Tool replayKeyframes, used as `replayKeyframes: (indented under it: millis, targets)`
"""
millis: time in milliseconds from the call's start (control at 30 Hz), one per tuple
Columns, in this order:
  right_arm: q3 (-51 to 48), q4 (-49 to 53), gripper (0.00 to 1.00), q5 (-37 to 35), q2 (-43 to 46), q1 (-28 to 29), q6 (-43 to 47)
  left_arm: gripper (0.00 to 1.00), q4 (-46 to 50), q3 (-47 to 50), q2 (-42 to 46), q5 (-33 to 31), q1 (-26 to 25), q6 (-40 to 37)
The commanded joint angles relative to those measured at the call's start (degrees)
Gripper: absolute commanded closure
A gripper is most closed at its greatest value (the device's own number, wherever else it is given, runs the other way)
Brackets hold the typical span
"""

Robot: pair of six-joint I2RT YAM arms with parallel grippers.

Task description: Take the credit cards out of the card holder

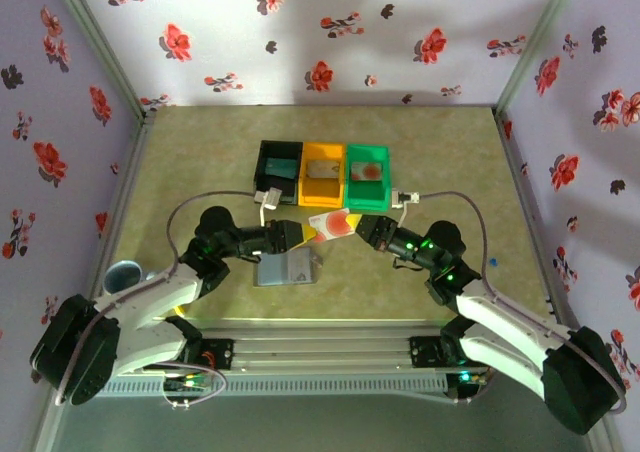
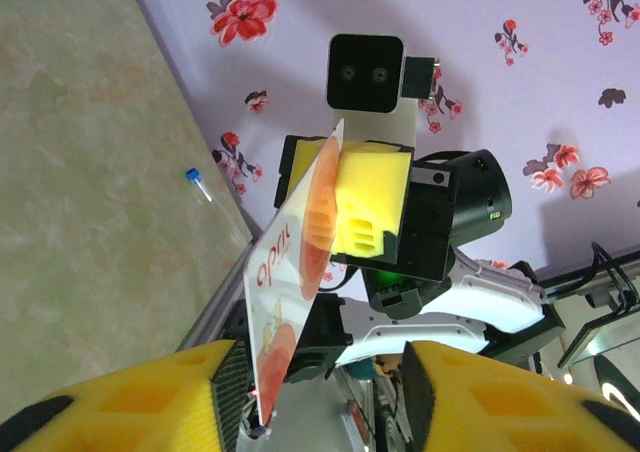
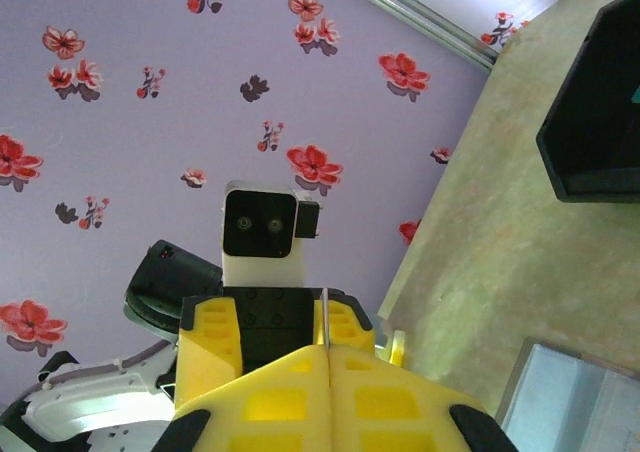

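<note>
Mid-frame, the right end effector pinches the pale card; the left end effector gapes around it. Early release could drop it.

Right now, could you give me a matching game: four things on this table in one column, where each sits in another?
1 pale card
2 card holder
3 black bin
4 green bin

A right end of bin row
B flat on the table
C pinched in the right claw
D left end of bin row

Pairs: 1-C, 2-B, 3-D, 4-A
</note>
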State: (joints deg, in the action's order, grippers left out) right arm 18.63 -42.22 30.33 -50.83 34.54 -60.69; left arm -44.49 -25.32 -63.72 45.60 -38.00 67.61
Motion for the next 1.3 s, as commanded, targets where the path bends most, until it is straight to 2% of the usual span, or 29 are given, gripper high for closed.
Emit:
replayKeyframes:
  millis: [0, 300, 533, 633, 833, 967, 1267]
  targets:
    - [-0.70, -3.04, 1.00, -0.77, -0.59, 0.43, -0.98, 0.56, -4.82, -1.02, -0.89, -0.69, -0.48, 0.80]
    - [-0.70, -3.09, 1.00, -1.14, -0.89, 1.17, -1.17, 0.76, -9.80, -0.68, -3.31, -0.71, -0.64, 3.03]
    - [-0.32, -0.40, 1.00, -0.78, -0.11, 1.36, 0.34, 1.00, -8.66, -0.47, -3.47, -0.78, -0.64, 2.53]
    - [0.97, 6.21, 0.95, -0.95, 1.54, 1.36, 3.99, 1.00, -4.24, -1.15, -3.41, -0.40, -0.54, 0.92]
    - [2.61, 16.63, 0.67, 1.19, 4.07, 1.31, 12.09, 1.00, 13.07, -4.64, -0.67, 0.19, -0.07, -7.30]
    - [2.12, 17.15, 0.56, 3.70, 2.83, 1.20, 13.62, 1.00, 25.31, -7.63, 1.27, -0.08, 0.12, -13.66]
    - [0.70, 11.75, 0.55, 8.33, 0.12, 1.07, 13.58, 1.00, 37.39, -10.92, 1.98, 2.17, 0.13, -20.16]
